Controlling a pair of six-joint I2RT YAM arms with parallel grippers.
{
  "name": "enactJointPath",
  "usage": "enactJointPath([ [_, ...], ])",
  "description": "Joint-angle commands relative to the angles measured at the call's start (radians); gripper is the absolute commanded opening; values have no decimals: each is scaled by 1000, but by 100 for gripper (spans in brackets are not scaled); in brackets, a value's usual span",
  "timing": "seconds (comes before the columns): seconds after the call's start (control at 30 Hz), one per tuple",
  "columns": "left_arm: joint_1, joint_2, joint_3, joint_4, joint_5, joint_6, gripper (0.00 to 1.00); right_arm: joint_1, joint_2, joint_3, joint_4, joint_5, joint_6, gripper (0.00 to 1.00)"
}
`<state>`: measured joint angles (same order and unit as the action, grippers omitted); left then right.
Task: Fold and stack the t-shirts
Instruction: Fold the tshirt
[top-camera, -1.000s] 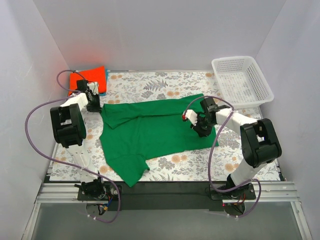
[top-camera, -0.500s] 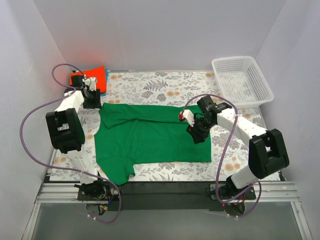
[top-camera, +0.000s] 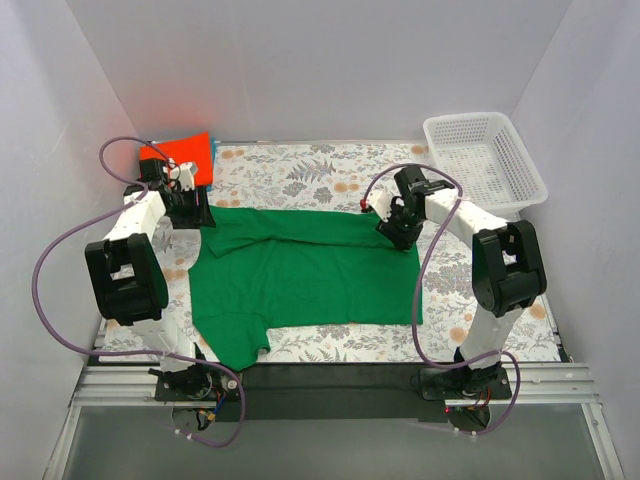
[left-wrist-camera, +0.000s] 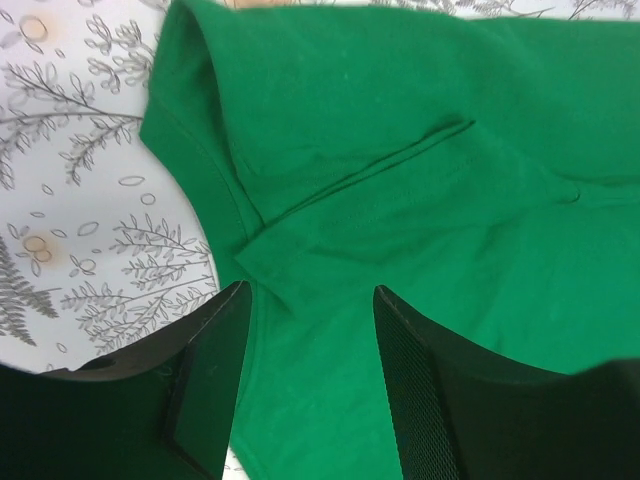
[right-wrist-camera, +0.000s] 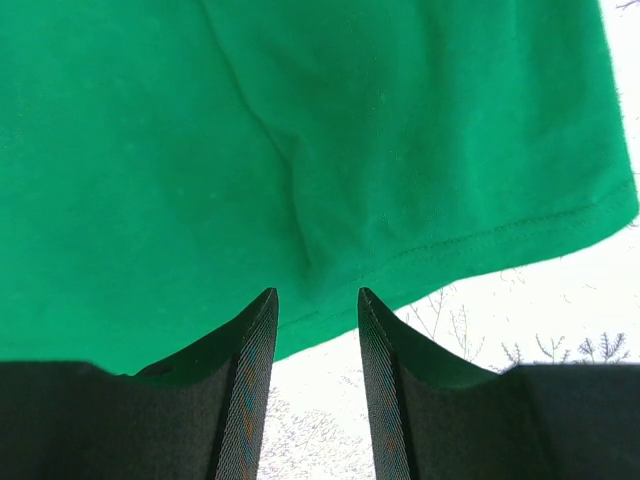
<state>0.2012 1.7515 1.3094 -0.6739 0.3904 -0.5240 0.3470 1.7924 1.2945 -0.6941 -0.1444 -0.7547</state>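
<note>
A bright green t-shirt (top-camera: 310, 275) lies flat across the floral mat, its far edge folded over toward me and one sleeve (top-camera: 235, 345) sticking out at the near left. My left gripper (top-camera: 198, 214) hovers at the shirt's far left corner. In the left wrist view it (left-wrist-camera: 312, 300) stands open over the green cloth (left-wrist-camera: 420, 200), holding nothing. My right gripper (top-camera: 402, 232) is at the far right corner. In its wrist view it (right-wrist-camera: 315, 295) is open above the shirt's hem (right-wrist-camera: 480, 245), with nothing between the fingers. An orange-red t-shirt (top-camera: 190, 152) lies folded at the far left corner.
A white mesh basket (top-camera: 483, 160) stands at the far right corner. The floral mat (top-camera: 300, 165) shows beyond the green shirt and along its near edge. White walls close in the table on the left, right and far sides.
Both grippers have opened and let go of the green shirt's far edge. The shirt has been drawn out flatter and wider, and the right gripper has moved a little toward the far side.
</note>
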Motion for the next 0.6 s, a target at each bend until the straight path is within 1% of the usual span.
enactJointPath([
  [0.0,3,-6,-2,-10,24,-27,51,0,19,43,31,57,-41,45],
  [0.27,-9,11,-55,20,4,-47,54,1,50,-17,80,88,-67,46],
  [0.57,-34,43,-62,27,-58,-77,52,1,44,-47,87,100,-87,41],
])
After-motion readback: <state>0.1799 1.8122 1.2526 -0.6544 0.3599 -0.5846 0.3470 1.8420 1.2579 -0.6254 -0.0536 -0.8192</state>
